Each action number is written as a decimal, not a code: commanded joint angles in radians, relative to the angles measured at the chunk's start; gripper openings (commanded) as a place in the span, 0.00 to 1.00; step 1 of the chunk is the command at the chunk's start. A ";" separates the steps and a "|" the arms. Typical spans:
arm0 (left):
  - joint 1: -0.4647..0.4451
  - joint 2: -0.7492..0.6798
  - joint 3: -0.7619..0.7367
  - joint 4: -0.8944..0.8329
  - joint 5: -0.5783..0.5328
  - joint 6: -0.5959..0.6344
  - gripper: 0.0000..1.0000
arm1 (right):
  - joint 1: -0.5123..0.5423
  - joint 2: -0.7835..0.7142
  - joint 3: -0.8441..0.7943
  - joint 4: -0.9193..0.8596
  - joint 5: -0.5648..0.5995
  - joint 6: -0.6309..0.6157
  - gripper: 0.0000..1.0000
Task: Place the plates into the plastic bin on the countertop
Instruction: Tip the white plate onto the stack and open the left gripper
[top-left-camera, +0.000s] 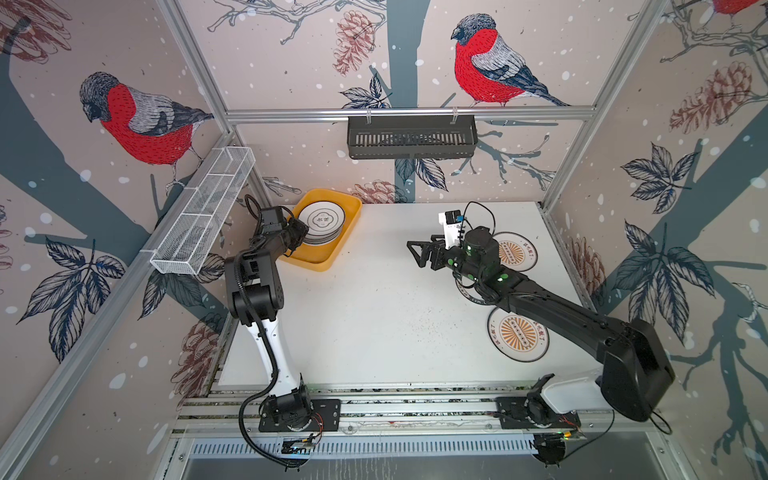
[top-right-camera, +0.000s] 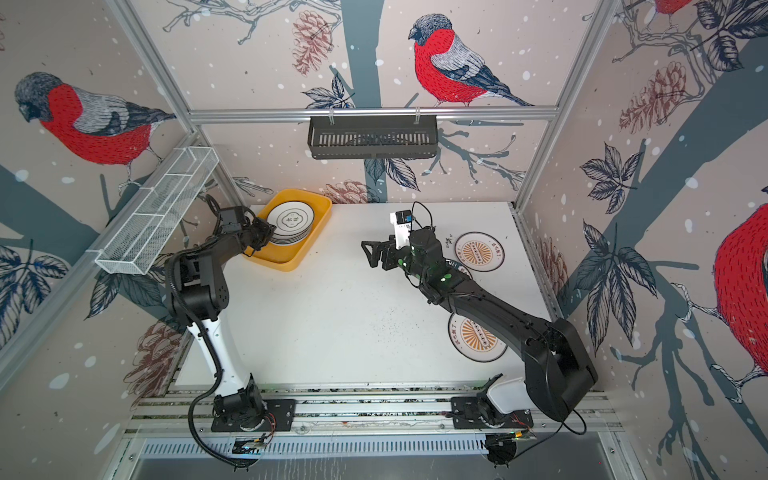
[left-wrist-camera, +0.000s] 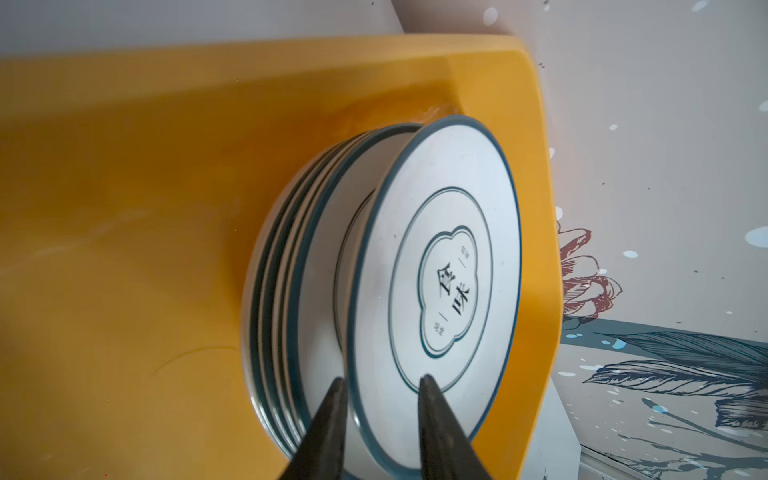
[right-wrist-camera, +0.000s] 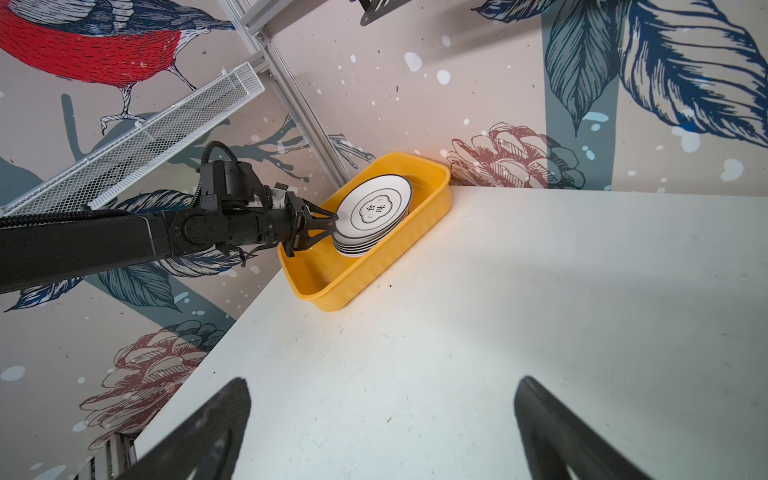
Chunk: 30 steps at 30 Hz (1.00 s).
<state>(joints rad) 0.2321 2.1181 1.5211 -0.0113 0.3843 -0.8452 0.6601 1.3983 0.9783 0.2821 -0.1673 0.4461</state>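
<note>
Illumination: bright, diffuse, even.
Soft shadows lie on the countertop (top-left-camera: 374, 332); both top views bow the straight rails (top-left-camera: 407, 113) near the edges; the right gripper (right-wrist-camera: 382, 379) is out of focus close to its wrist lens.

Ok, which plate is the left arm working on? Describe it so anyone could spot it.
Find the yellow bin at the countertop's far left corner. Its stack's top plate is the one: tilted, with a dark flower emblem, its rim between the left gripper's jaws.

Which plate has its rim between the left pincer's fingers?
The flower-emblem plate topping the stack in the yellow bin; others lie beneath it or on the countertop.
</note>
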 joint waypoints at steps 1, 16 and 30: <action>-0.008 -0.027 0.018 -0.056 -0.061 0.070 0.33 | -0.002 -0.013 -0.009 0.013 0.020 -0.006 1.00; -0.077 -0.229 -0.102 -0.013 -0.139 0.183 0.64 | -0.008 -0.087 -0.050 -0.003 0.063 -0.018 1.00; -0.264 -0.621 -0.430 0.220 -0.092 0.230 0.96 | -0.054 -0.205 -0.127 -0.052 0.192 0.039 1.00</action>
<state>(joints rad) 0.0025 1.5219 1.1225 0.1291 0.2527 -0.6369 0.6197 1.2087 0.8604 0.2432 -0.0299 0.4496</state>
